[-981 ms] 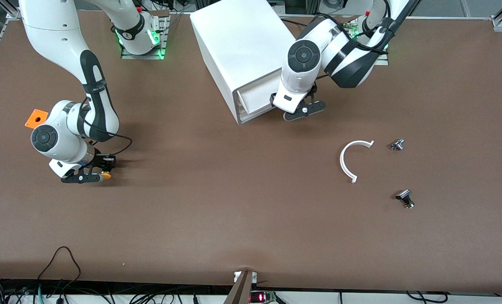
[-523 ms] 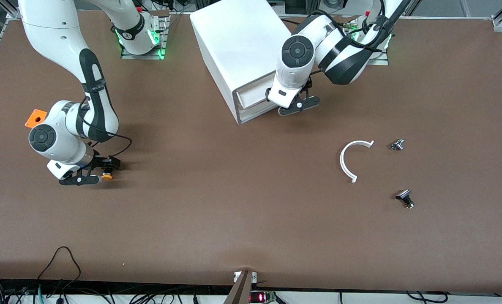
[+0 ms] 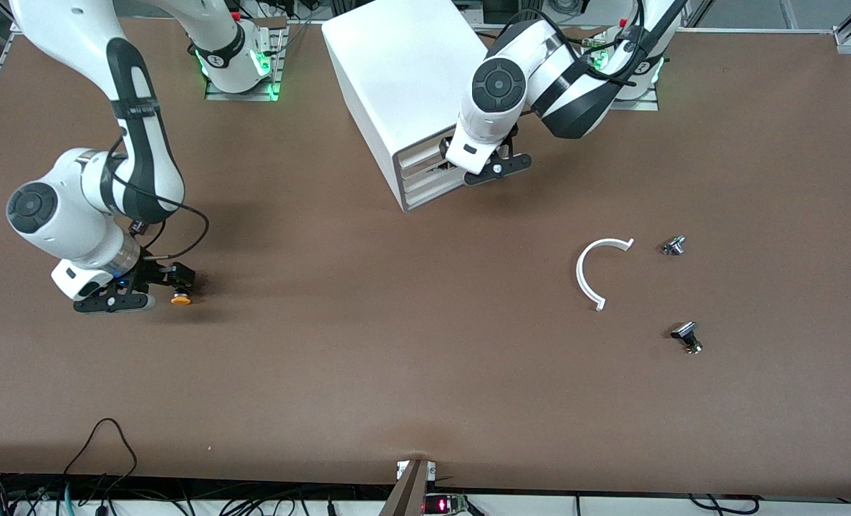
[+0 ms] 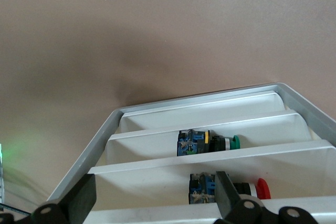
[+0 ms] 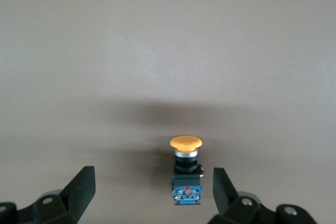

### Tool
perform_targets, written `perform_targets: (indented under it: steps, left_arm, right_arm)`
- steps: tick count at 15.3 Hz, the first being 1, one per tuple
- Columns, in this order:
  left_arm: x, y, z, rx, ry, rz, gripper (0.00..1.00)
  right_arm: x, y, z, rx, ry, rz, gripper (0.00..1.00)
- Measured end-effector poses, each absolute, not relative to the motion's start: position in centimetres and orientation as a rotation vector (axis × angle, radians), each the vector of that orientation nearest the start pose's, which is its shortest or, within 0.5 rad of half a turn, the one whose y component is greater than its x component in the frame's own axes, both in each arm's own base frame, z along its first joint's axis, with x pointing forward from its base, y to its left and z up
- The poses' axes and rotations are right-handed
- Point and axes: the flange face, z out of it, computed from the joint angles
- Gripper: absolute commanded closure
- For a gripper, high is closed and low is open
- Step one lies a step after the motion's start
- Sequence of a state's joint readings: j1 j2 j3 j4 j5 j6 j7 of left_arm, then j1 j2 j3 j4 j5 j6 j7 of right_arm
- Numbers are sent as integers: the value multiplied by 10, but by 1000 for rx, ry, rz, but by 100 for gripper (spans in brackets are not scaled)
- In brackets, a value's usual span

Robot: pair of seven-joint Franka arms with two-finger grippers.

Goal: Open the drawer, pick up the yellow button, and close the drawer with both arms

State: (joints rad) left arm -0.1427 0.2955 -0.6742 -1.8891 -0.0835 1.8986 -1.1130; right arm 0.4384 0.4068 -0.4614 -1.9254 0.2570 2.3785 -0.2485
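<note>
The button (image 3: 180, 299), orange-yellow cap on a black and blue body, lies on the table toward the right arm's end. My right gripper (image 3: 166, 287) is open and raised above it. In the right wrist view the button (image 5: 186, 174) lies between the fingers (image 5: 81, 187), touching neither. My left gripper (image 3: 455, 162) is open at the front of the white drawer cabinet (image 3: 397, 72). The drawer front (image 3: 425, 168) sits about level with the cabinet's frame. The left wrist view shows the gripper (image 4: 155, 200) against the slatted drawer fronts (image 4: 210, 129).
A green-capped button (image 4: 210, 142) and a red-capped button (image 4: 231, 187) lie in the cabinet's compartments. A white curved strip (image 3: 594, 272) and two small black-and-silver parts (image 3: 674, 246) (image 3: 687, 337) lie toward the left arm's end of the table.
My right gripper let go of the button and drew back from it; the button stays on the table. My left gripper pushed the drawer into the cabinet.
</note>
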Motion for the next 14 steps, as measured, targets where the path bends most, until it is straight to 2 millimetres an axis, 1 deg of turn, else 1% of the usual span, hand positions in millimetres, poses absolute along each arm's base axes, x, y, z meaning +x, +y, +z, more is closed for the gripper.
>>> perform_targets:
  steps: [3,7,11,13,14]
  left_arm:
    - [409,-418,364,-3014,-505,536,0]
    - [406,-421,362,-3015,-525,588,0]
    - [406,-420,360,-3013,-534,605,0]
    - [408,-418,360,-3008,-540,614,0]
    - [412,-415,363,-3007,-549,616,0]
  right_arm:
    - [625,3,338,-3107,-139,-150,1]
    - [616,-9,375,-3111,-160,-137,1]
    - [606,-12,409,-3111,-125,-129,1]
    - [599,-11,426,-3111,-98,-118,1]
    - [595,-9,435,-3113,-81,-109,1]
